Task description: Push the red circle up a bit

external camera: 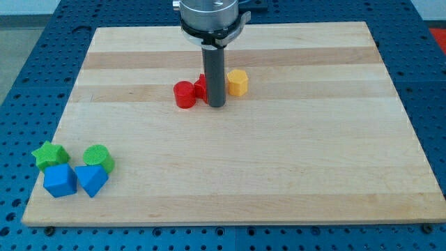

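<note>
Pale wooden board [279, 174] on blue pegboard; no readable writing. Upper centre: red circle block [185, 94], a second red block [201, 86] partly hidden, yellow hexagonal block [237, 82]. My tip [216, 105], a bare rod with no claw, stands just right of the red circle. Lower left: green star block [49, 154], green round block [97, 156], blue cube [60, 180], blue wedge-like block [91, 179].

No writing, label, brand, number or sign can be read anywhere in the view. The wooden board [279, 174] shows only bare grain, and the coloured blocks lying on it have plain faces with nothing printed on them.
</note>
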{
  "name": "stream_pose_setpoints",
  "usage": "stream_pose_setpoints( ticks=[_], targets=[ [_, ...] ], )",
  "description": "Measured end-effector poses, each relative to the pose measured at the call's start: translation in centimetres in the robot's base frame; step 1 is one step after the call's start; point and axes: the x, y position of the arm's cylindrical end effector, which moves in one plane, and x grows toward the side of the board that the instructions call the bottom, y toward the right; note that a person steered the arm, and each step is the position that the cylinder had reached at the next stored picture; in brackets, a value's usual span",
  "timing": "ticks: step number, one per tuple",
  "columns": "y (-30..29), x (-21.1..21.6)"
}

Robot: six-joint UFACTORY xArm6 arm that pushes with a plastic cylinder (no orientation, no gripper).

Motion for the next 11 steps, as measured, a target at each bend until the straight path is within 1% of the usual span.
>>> stream_pose_setpoints(
  ticks=[1,5,7,11],
  targets=[
    [0.0,0.0],
    [-0.2,5.1],
    [-2.1,7.2],
    [-7.9,7.1]
  ],
)
